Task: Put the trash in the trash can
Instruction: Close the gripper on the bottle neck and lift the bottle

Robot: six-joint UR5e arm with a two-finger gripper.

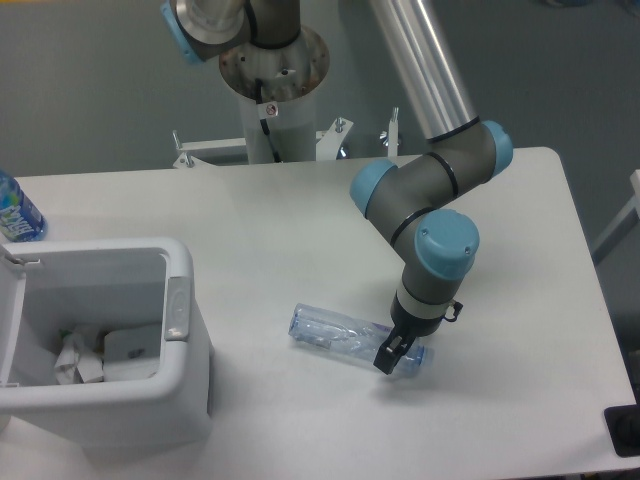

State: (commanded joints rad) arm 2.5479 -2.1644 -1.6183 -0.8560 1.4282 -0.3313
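Observation:
The trash I see on the table is a clear ribbed bottle (335, 334), lying on its side right of centre. My gripper (390, 352) points down over the bottle's right end. One dark finger (384, 358) shows in front of the bottle's near side, and the other is hidden behind it. The jaws stand open astride the bottle, which rests on the table. The white trash can (178, 300) stands at the front left with its mouth open. Crumpled whitish wrapper pieces (75, 358) lie inside it.
A bottle with a bright blue label (15, 212) stands at the far left edge behind the trash can. The arm's base column (275, 90) rises at the back centre. A dark object (625, 430) sits at the table's front right corner.

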